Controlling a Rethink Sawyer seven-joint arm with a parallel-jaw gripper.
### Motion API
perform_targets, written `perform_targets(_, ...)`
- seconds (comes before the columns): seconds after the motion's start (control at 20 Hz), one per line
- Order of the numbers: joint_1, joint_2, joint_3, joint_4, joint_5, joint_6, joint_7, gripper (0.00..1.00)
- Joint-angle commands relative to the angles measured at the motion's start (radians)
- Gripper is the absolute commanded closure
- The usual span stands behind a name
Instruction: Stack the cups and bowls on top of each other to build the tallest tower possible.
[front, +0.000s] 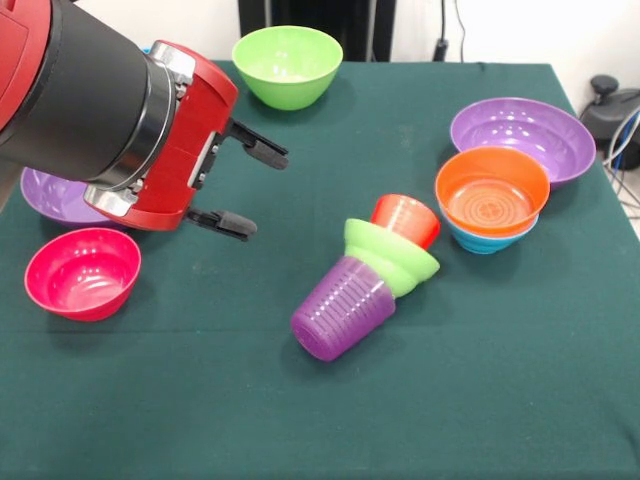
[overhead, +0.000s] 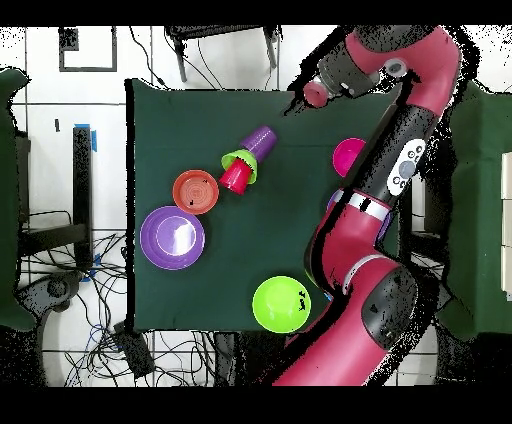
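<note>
The green-clothed surface (front: 200, 400) fills the room's middle, and the red and black arm (front: 80, 90) reaches in low over its left side. Its pincer (front: 245, 188) hangs above the cloth with both black fingers spread wide, gripping nothing. At the far right sits a wide purple bowl (front: 522, 138); another purple bowl (front: 50, 195) peeks from behind the arm on the left. A large lime green bowl (front: 287, 65) stands at the far edge. The orange bowl (front: 492, 192) rests nested in a blue bowl (front: 490, 240), right of centre. A pink bowl (front: 83, 272) sits near left. The tower (front: 365, 280) lies toppled at centre: purple cup (front: 342, 308), small lime green bowl (front: 392, 255), red cup (front: 406, 218), still nested.
</note>
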Motion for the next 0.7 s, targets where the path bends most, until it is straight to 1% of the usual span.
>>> perform_targets(0.05, -0.001, -0.028, -0.074, -0.081, -0.042, -0.047, -0.015, 0.0)
perform_targets(0.35, -0.011, -0.021, -0.094, -0.062, -0.006, -0.066, -0.002, 0.0)
perform_targets(0.5, -0.01, -0.019, -0.099, -0.063, -0.007, -0.071, 0.006, 0.0)
perform_targets(0.6, -0.006, -0.019, -0.093, -0.071, -0.02, -0.074, 0.005, 0.0)
perform_targets(0.7, -0.007, -0.017, -0.094, -0.069, -0.015, -0.078, 0.008, 0.0)
